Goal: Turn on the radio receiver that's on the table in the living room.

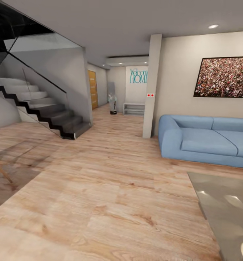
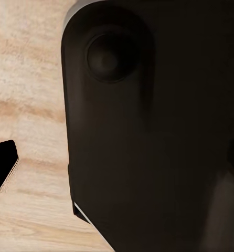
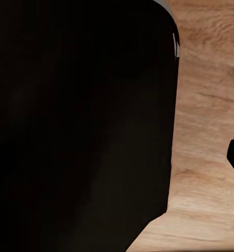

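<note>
Facing blue sofa [image 1: 205, 139], table [image 1: 223, 203] corner near, wrist cameras over wood floor [image 2: 28, 105], gripper states unclear

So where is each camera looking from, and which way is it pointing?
Head view: from the robot's head, looking forward and down across the wood floor at the blue sofa, stairs and table corner.
Left wrist view: near the left gripper, facing a dark robot part and floor.
Right wrist view: near the right gripper, facing a dark robot part and floor.
All three share the wood floor.
</note>
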Available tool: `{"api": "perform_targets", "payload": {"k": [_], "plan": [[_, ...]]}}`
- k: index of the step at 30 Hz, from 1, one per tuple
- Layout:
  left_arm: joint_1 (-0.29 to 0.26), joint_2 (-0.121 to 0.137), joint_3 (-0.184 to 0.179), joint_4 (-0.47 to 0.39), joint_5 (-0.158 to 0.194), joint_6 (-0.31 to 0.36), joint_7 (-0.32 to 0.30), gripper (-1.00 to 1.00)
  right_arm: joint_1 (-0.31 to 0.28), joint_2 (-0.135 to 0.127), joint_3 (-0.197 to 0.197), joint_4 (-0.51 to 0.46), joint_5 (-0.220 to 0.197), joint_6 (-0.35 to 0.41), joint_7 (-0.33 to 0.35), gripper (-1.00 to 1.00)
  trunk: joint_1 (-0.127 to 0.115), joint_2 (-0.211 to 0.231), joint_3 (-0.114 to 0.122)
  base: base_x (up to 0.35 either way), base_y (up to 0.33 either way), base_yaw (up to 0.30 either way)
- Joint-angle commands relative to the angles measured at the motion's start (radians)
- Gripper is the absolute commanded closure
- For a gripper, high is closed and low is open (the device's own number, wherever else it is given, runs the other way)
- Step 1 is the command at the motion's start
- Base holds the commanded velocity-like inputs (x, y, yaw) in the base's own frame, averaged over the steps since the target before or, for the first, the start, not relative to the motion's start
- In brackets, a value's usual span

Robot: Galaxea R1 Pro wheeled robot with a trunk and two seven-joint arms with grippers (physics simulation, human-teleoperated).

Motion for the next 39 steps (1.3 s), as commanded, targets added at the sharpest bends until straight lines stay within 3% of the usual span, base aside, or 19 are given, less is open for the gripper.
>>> {"api": "perform_targets", "payload": {"k": [1,39], "plan": [[0.0,0.0,0.0,0.0,0.0,0.0,0.0,-1.0,0.0,0.0,0.0,0.0,0.0,0.0,0.0,-1.0,0.0,0.0,0.0,0.0,0.0,-0.289],[0.0,0.0,0.0,0.0,0.0,0.0,0.0,-1.0,0.0,0.0,0.0,0.0,-0.001,0.0,0.0,-1.0,0.0,0.0,0.0,0.0,0.0,-0.288]]}}
